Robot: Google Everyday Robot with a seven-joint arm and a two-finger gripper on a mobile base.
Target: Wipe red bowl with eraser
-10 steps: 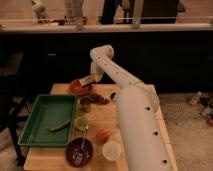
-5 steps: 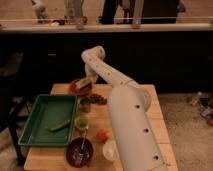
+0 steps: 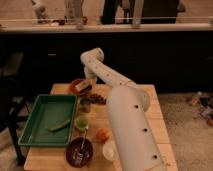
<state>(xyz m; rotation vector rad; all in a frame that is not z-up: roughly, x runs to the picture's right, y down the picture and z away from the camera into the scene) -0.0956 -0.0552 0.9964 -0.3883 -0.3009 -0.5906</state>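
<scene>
The red bowl (image 3: 76, 88) stands at the far left part of the wooden table (image 3: 150, 107), just behind the green tray. My gripper (image 3: 88, 83) reaches down from the raised white arm (image 3: 102, 70) onto the bowl's right side. It is shut on the eraser (image 3: 83, 87), whose light tan top shows at the gripper's tip, lying inside the bowl. The eraser's dark base is hidden against the bowl.
A green tray (image 3: 35, 131) holding a green vegetable (image 3: 60, 125) sits front left. Near it are a grey cup (image 3: 86, 105), a green cup (image 3: 81, 122), an orange (image 3: 103, 134), a dark bowl with a spoon (image 3: 79, 151), a white bowl (image 3: 110, 150) and a dark item (image 3: 98, 98).
The arm has swung left and its gripper has lowered a little. The gripper with the eraser has shifted a little left across the red bowl.
</scene>
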